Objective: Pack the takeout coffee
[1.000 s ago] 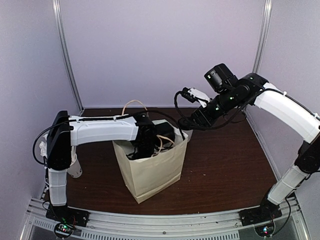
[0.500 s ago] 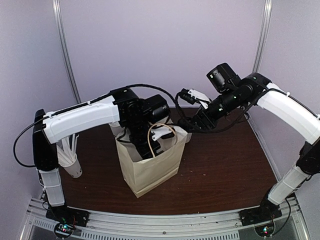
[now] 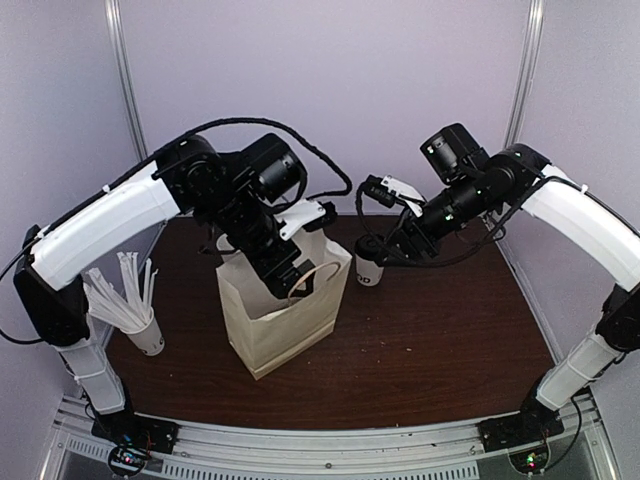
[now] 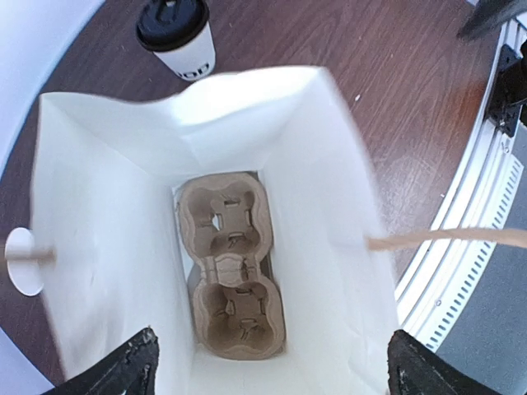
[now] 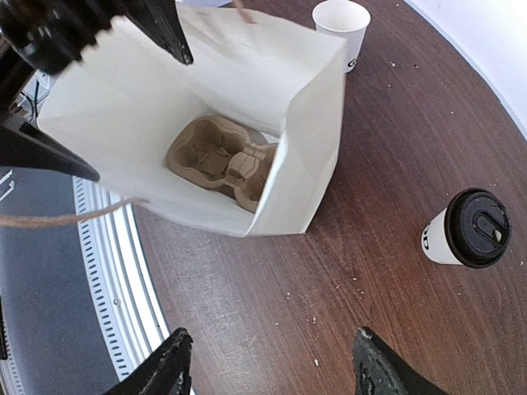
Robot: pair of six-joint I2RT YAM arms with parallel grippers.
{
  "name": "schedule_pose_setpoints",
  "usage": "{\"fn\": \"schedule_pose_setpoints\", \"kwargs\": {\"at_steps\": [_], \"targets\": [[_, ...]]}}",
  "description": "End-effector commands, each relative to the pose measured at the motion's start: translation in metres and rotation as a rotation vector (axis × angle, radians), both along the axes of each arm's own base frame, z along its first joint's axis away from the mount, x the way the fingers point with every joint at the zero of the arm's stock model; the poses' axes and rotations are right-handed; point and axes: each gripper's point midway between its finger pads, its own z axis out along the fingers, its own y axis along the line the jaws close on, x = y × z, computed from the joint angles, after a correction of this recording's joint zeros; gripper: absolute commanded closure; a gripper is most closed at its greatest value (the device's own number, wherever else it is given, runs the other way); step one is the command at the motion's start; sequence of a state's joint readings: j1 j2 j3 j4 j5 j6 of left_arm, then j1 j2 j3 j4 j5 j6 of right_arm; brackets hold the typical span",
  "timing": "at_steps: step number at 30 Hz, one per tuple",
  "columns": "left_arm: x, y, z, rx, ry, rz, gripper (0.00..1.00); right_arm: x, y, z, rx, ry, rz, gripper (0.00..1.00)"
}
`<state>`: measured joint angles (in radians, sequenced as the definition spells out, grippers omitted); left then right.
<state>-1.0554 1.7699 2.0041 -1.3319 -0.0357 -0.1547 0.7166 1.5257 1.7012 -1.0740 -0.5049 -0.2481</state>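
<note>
The takeout coffee (image 3: 368,271), a small white cup with a black lid, stands on the table right of the white paper bag (image 3: 290,335). It also shows in the left wrist view (image 4: 175,34) and the right wrist view (image 5: 464,230). A brown pulp cup carrier (image 4: 231,266) lies empty on the bag's floor, also seen from the right wrist (image 5: 221,160). My left gripper (image 3: 292,283) is open and empty above the bag's mouth (image 4: 276,370). My right gripper (image 3: 383,250) is open and empty, above and just right of the coffee (image 5: 272,370).
A white cup full of wrapped straws (image 3: 140,320) stands at the left. A lidless white cup (image 5: 342,21) stands behind the bag. The bag's twine handle (image 4: 445,239) hangs loose across the open mouth. The table's metal front rail (image 3: 320,440) runs along the near edge.
My left arm has risen out of the bag and now hovers above its mouth. The bag has shifted slightly left, uncovering the coffee cup. My right arm has barely moved.
</note>
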Motion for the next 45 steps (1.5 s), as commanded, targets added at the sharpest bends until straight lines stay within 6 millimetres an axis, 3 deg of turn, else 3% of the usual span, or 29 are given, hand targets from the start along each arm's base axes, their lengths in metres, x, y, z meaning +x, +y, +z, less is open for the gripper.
{"fn": "schedule_pose_setpoints", "kwargs": {"at_steps": [1,5,10,15,18,23,27,32,37,45], "targets": [[0.007,-0.004,0.015,-0.048,-0.057,-0.004,0.04,-0.015,0.001,0.011,0.043,0.023,0.066,0.33],[0.006,-0.006,0.035,-0.108,-0.073,-0.012,0.10,-0.021,0.000,0.015,0.058,0.016,0.089,0.33],[0.003,-0.006,0.091,-0.272,-0.177,-0.040,0.24,-0.025,0.001,0.016,0.068,0.024,0.110,0.32],[0.006,0.016,0.131,-0.363,-0.292,0.023,0.30,-0.025,0.001,0.015,0.069,0.019,0.113,0.32],[0.013,0.037,0.141,-0.364,-0.353,0.116,0.37,-0.026,0.002,0.014,0.071,0.026,0.118,0.32],[0.030,0.076,0.127,-0.309,-0.391,0.331,0.37,-0.027,0.003,0.014,0.075,0.035,0.126,0.32],[0.035,0.085,0.096,-0.296,-0.256,0.386,0.30,-0.026,0.005,0.013,0.073,0.038,0.128,0.32],[0.053,0.098,0.066,-0.254,-0.188,0.461,0.31,-0.025,0.006,0.011,0.072,0.047,0.130,0.32],[0.069,0.107,0.040,-0.242,-0.114,0.500,0.40,-0.026,0.003,0.009,0.061,0.036,0.125,0.32],[0.067,0.086,0.015,-0.242,0.006,0.379,0.62,-0.021,-0.002,0.007,0.045,0.015,0.094,0.32]]}}
